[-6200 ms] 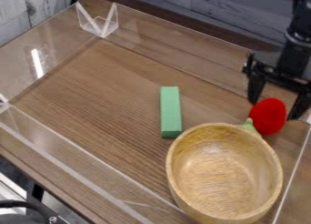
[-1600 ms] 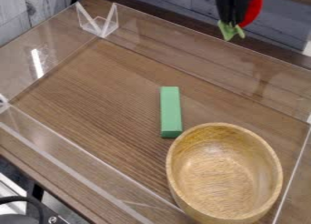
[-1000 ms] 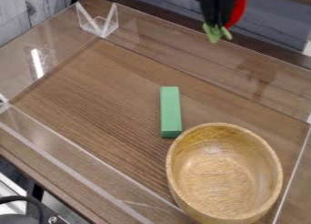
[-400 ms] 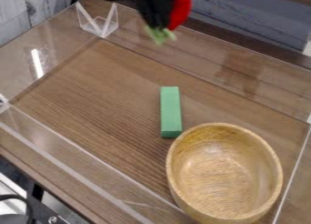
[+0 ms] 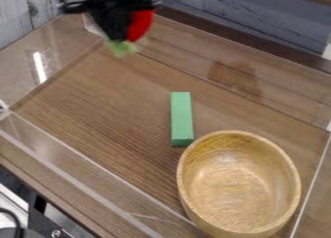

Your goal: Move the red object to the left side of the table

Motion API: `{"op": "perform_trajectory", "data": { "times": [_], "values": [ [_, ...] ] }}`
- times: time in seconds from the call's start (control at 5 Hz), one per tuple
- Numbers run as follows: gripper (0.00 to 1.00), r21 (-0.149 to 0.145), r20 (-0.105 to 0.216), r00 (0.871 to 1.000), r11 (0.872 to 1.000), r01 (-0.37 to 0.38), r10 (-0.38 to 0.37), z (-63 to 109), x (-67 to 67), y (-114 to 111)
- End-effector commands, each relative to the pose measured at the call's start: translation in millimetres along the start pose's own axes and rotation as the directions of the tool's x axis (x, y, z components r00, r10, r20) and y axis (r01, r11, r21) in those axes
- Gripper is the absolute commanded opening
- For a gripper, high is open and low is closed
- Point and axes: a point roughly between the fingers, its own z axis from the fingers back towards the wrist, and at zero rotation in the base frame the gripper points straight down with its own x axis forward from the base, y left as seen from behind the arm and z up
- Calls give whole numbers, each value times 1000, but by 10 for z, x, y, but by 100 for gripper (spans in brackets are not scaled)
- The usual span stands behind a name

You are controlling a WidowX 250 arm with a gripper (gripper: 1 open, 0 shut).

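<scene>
Your red fruit (image 5: pixel 134 25) hangs in the air over the far left part of the table (image 5: pixel 91 106), its green stem tip pointing down and toward you. It touches no surface: bare wood lies beneath it, and a gap shows between the green tip and the boards. The hand (image 5: pixel 119 17) sits directly above and around it, closed on the fruit, though the picture is blurred here and you cannot make out the separate fingers. So the fruit lies straight below the hand, along the line the hand points, and the way still to go is further left and toward you.

Judge the side next. The fruit already hangs well to the left of the green block (image 5: pixel 181 119), which lies flat near the middle with its long axis running away from you, and farther still from the wooden bowl (image 5: pixel 239 188) in the near right corner. Neither stands under or near the drop spot.

Watch the clear wall (image 5: pixel 39 63) on the left and the small clear bracket (image 5: pixel 104 22) in the far corner; the hand is close to that bracket. You probably need a good deal more travel to the left and toward you, then a careful lowering onto the wood before releasing.
</scene>
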Motion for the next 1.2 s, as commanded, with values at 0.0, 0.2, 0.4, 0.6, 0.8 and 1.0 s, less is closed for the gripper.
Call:
{"op": "perform_trajectory", "data": {
  "times": [0.0,0.2,0.4,0.6,0.8,1.0],
  "values": [
    [0,-23,8,993,993,119,-119,-170,-45,286],
    [0,6,-2,995,995,99,-99,-314,-93,691],
    [0,36,-31,998,997,62,-61,-444,-156,997],
    [0,21,-70,991,993,119,-117,-523,-265,938],
    [0,-4,-102,978,983,183,-182,-622,-365,819],
    [0,-27,-130,961,970,242,-243,-727,-435,709]
  ]
}}
